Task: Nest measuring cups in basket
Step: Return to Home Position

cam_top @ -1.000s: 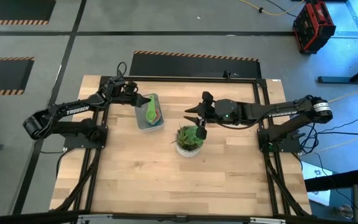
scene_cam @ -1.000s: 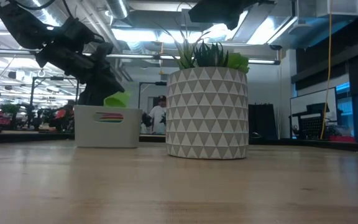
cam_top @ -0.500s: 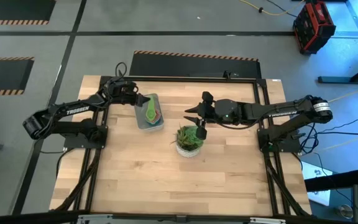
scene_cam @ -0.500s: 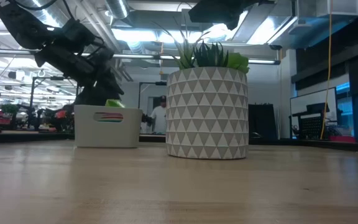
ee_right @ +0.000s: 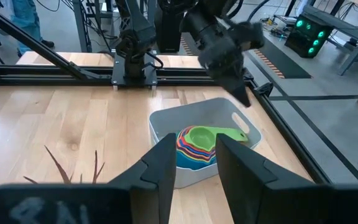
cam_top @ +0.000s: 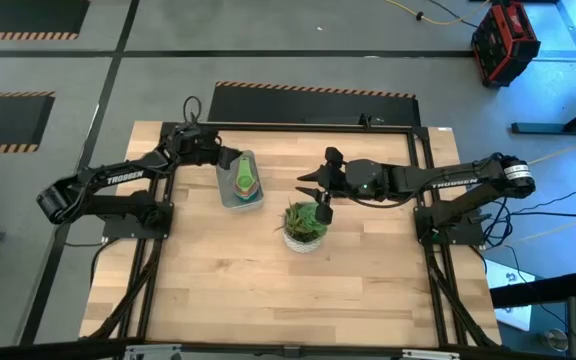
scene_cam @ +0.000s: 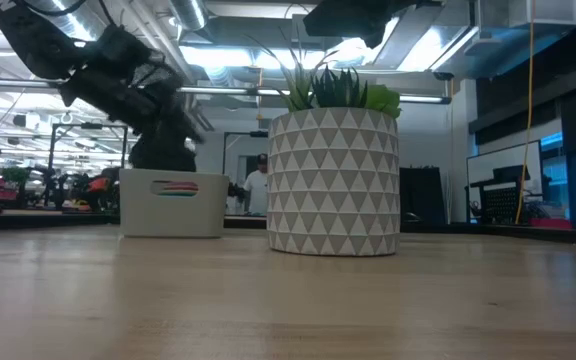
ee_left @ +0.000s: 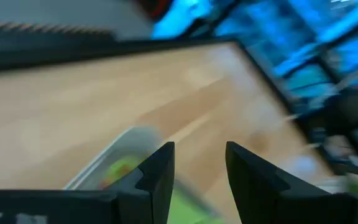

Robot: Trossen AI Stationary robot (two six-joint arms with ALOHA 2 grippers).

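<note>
The translucent grey-white basket (cam_top: 224,190) stands on the table left of centre. Inside it the measuring cups (ee_right: 196,148) sit nested in one stack, the green cup (cam_top: 243,178) on top, its handle (ee_right: 231,134) lying toward the basket's rim. My left gripper (cam_top: 226,158) hovers open just above the basket's far-left end, and nothing is between its fingers (ee_left: 199,180). My right gripper (cam_top: 308,188) is open and hangs in the air to the right of the basket, above the plant; its wrist view looks down onto the basket (ee_right: 241,142).
A white pot with a grey triangle pattern and a green plant (cam_top: 305,225) stands right of the basket, under my right gripper; it fills the middle of the low view (scene_cam: 333,180). The near half of the wooden table (cam_top: 288,300) is bare. People show in the room behind.
My left gripper has opened and let go of the green cup, and its wrist has turned a little. The cup, which stuck up tilted above the basket's rim, has dropped into the stack inside the basket. My right arm has kept still.
</note>
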